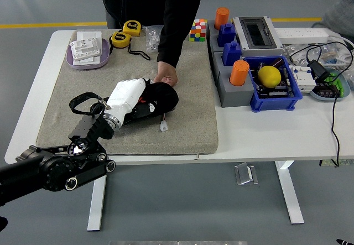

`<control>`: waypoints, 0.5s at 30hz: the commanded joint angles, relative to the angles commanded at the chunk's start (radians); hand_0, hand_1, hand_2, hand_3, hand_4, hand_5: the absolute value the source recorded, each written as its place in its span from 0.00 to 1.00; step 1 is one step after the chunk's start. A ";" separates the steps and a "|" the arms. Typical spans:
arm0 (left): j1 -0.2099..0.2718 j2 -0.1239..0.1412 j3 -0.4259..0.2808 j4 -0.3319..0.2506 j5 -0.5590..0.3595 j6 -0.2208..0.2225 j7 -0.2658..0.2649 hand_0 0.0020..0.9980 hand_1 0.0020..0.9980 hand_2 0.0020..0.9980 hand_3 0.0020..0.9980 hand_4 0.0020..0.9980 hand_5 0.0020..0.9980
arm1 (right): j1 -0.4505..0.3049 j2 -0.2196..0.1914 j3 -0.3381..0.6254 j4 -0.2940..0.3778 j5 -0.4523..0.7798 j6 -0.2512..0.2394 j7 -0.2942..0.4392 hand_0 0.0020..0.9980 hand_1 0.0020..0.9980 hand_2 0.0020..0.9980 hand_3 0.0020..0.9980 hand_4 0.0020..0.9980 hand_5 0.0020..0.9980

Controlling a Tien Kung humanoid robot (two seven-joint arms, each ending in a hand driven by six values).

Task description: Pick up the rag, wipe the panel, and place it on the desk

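Head view: black rag (pixel 161 95) bunched on panel (pixel 145 110)
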 joint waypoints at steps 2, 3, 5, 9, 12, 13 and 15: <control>-0.006 -0.003 -0.003 0.007 0.002 0.000 0.001 0.19 0.13 0.49 0.47 0.27 0.00 | -0.002 -0.001 -0.006 -0.001 0.002 0.002 -0.002 0.75 0.57 0.70 0.59 1.00 0.54; -0.008 -0.006 -0.004 0.010 -0.002 0.000 0.001 0.19 0.13 0.49 0.47 0.27 0.00 | -0.002 -0.001 -0.007 -0.002 0.003 0.002 -0.002 0.75 0.57 0.70 0.59 1.00 0.54; -0.016 -0.013 -0.005 0.024 -0.008 0.000 0.000 0.19 0.13 0.49 0.47 0.27 0.00 | -0.002 0.001 -0.010 -0.003 0.003 0.003 -0.002 0.75 0.57 0.70 0.59 1.00 0.54; -0.023 -0.025 0.001 0.051 -0.026 0.000 -0.004 0.19 0.13 0.49 0.47 0.27 0.00 | 0.000 0.004 -0.008 0.001 0.002 0.000 -0.001 0.75 0.57 0.70 0.59 1.00 0.54; -0.025 -0.031 0.016 0.068 -0.037 0.000 -0.006 0.19 0.13 0.49 0.47 0.27 0.00 | 0.000 0.004 -0.005 0.004 -0.002 -0.002 0.000 0.75 0.57 0.70 0.59 1.00 0.54; -0.023 -0.034 0.019 0.074 -0.039 0.000 -0.006 0.19 0.13 0.49 0.47 0.27 0.00 | -0.001 0.004 -0.003 0.004 -0.002 -0.002 0.000 0.75 0.57 0.70 0.59 1.00 0.54; -0.021 -0.037 0.022 0.077 -0.040 0.000 -0.006 0.19 0.13 0.49 0.47 0.27 0.00 | -0.002 0.004 -0.005 0.003 -0.001 0.000 -0.001 0.75 0.57 0.70 0.59 1.00 0.54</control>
